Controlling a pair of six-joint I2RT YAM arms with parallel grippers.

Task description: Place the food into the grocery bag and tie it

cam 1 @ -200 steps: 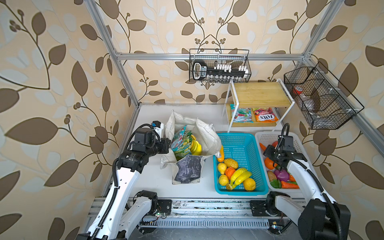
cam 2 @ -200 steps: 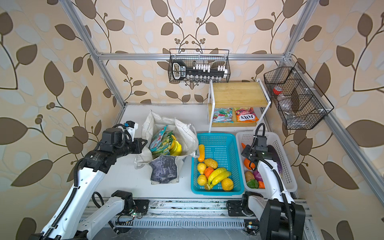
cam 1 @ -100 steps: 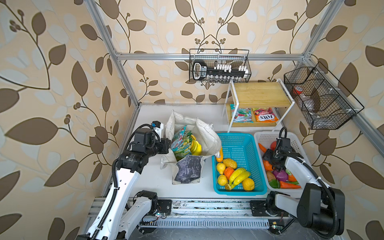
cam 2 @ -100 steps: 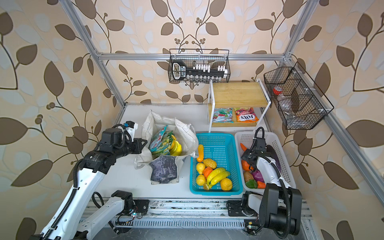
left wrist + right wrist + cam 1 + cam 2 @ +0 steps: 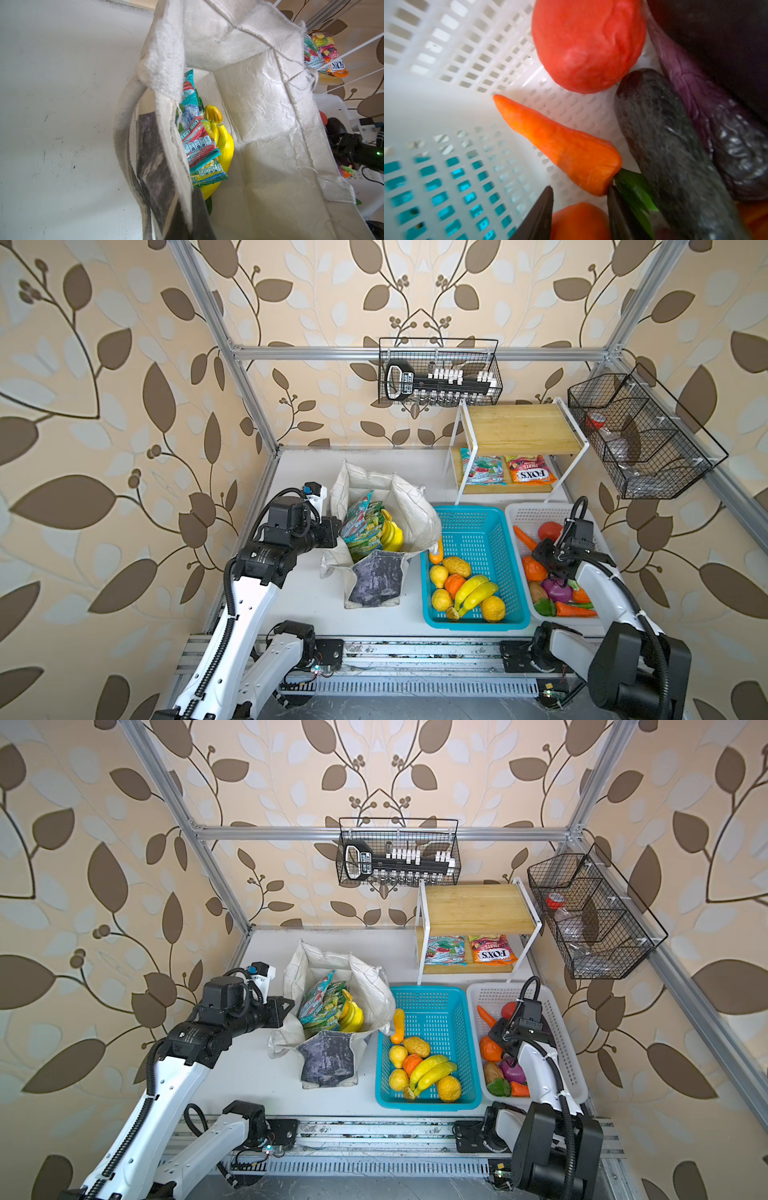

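Where the white table (image 5: 307, 605) shows in both top views, the bag (image 5: 411, 510) stands open near the middle. It is soft and crumpled, with a grey patch on its front. Bananas (image 5: 392, 533) and shiny packets (image 5: 361, 526) stick up inside it. The left claw (image 5: 332, 531) is closed on the bag's left rim. A blue basket (image 5: 469, 624) of fruit sits just beside the bag, and a white basket (image 5: 540, 510) of veggies sits past that. The right claw (image 5: 540, 562) is down in the white basket, on an orange ball (image 5: 535, 570).

From the left wrist, a rough cloth strap (image 5: 162, 62) hangs in front and hides part of the packets (image 5: 197, 141). The smooth bananas (image 5: 224, 145) lean behind them.

From the right wrist, two dark fingers (image 5: 539, 216) are part open on both sides of the orange ball (image 5: 579, 222). A pointy carrot (image 5: 560, 149), a round red ball (image 5: 587, 45) and a bumpy dark veggie (image 5: 664, 145) crowd close on the holey plastic floor.
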